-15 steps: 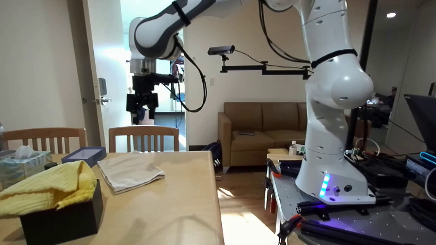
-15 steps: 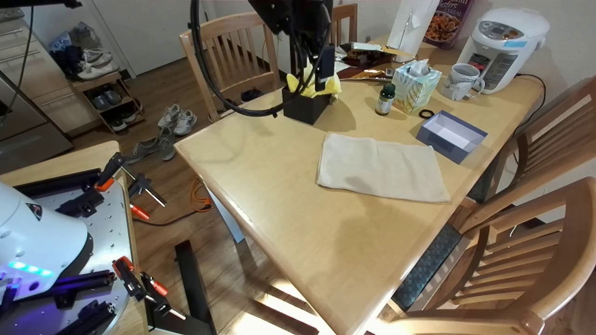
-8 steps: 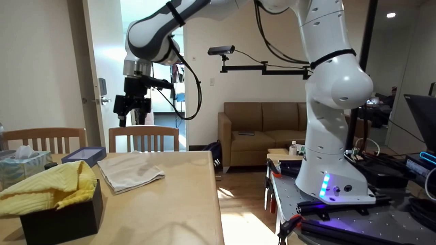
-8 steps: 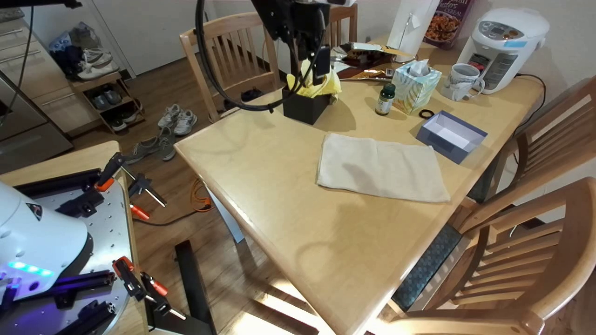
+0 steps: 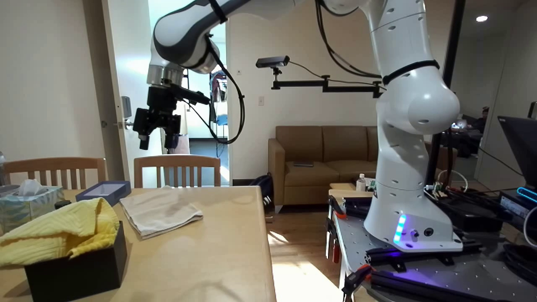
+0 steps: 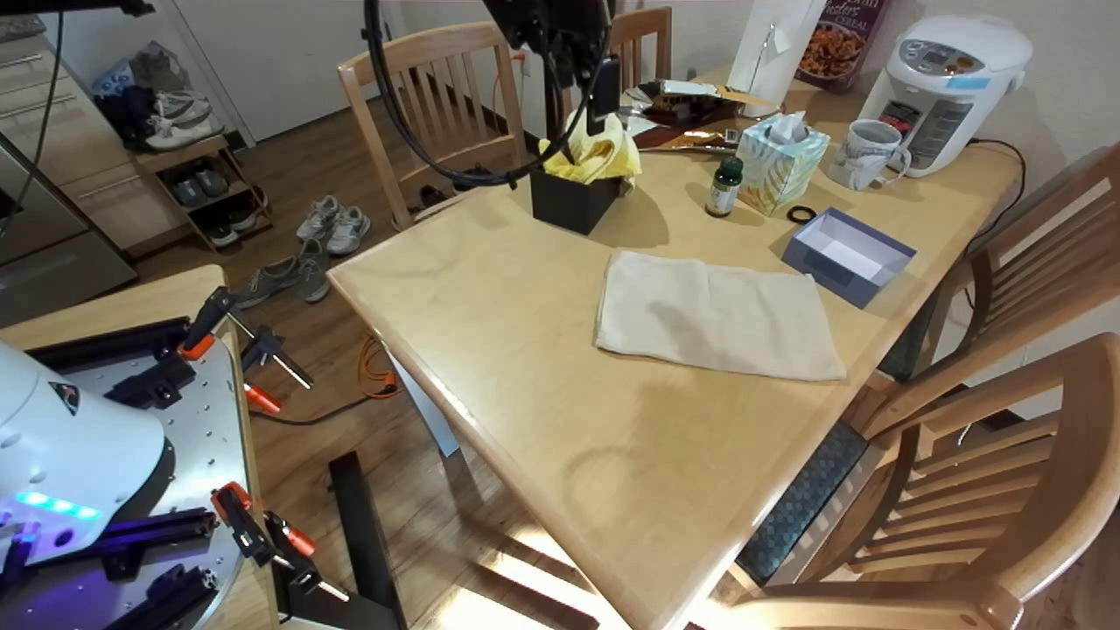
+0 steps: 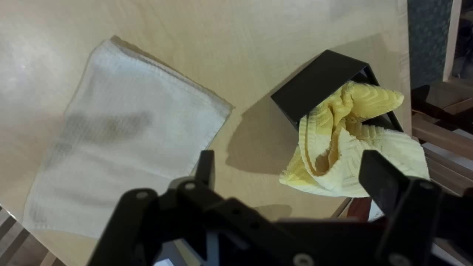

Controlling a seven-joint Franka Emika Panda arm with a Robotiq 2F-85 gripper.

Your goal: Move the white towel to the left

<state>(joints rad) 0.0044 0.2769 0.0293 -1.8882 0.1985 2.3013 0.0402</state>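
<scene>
The white towel [image 5: 161, 212] lies folded and flat on the wooden table in both exterior views [image 6: 713, 319]. In the wrist view the towel [image 7: 122, 144] fills the left side and a soft shadow falls on it. My gripper [image 5: 157, 143] is up in the air, well above the table, apart from the towel. In the wrist view the gripper [image 7: 287, 160] has its two fingers wide apart with nothing between them. Its left finger overlaps the towel's edge in the picture and its right finger overlaps a yellow cloth [image 7: 354, 159] far below.
A black box [image 6: 573, 201] holding the yellow cloth stands on the table [image 6: 525, 394]. A shallow blue box [image 6: 849, 258], a green bottle [image 6: 724, 186], a tissue box [image 6: 781, 162], a mug [image 6: 868, 156] and a water boiler [image 6: 962, 92] stand beyond the towel. Chairs [image 5: 177, 161] line the table.
My arm and gripper have moved left in an exterior view, and the gripper has tilted slightly. It dipped, then rose a little. The towel and the other objects have not moved.
</scene>
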